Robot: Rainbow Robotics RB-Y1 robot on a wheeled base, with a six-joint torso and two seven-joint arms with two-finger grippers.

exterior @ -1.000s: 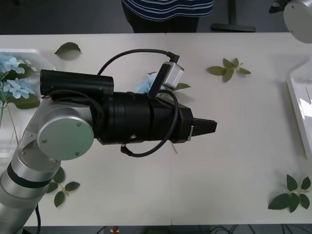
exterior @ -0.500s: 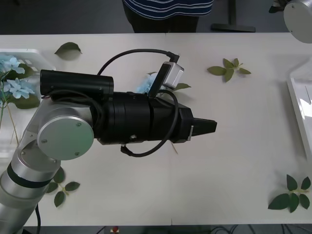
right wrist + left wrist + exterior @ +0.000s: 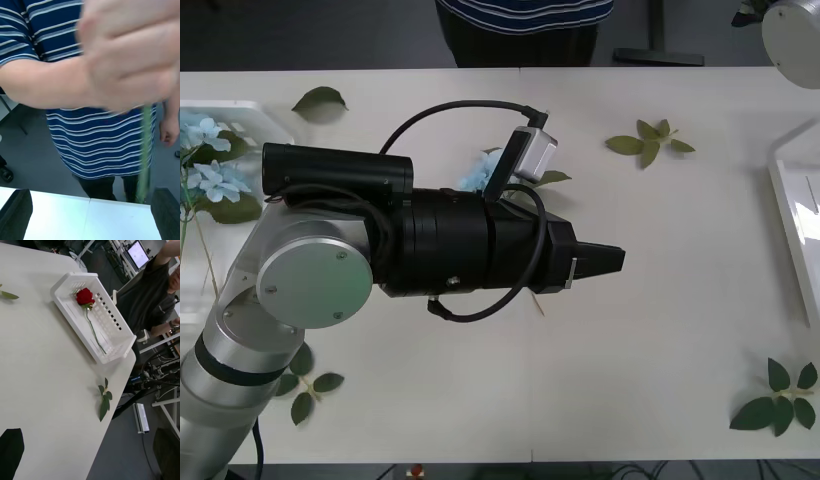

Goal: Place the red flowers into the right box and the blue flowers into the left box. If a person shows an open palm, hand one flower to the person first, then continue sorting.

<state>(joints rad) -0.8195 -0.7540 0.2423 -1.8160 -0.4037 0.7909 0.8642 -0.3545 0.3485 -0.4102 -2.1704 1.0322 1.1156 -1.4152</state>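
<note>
Handover in progress, I'd say: the right claw (image 3: pixel 90 210) is wide open while the person (image 3: pixel 101 150) has a hand (image 3: pixel 127 56) on a green stem (image 3: pixel 144 157). The left claw (image 3: pixel 605 260), also open, hovers over the worktop (image 3: pixel 660 340). One red rose (image 3: pixel 85 297) lies in the right box (image 3: pixel 112 337), blue flowers (image 3: pixel 210 165) in the left box (image 3: pixel 240 108), another blue one (image 3: pixel 477 175) mid-worktop.

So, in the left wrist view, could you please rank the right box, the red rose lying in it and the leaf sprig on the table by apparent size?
1. the right box, clearly largest.
2. the red rose, head and stem together.
3. the leaf sprig, though it lies nearer the camera, so this last ranking is unsure.
</note>
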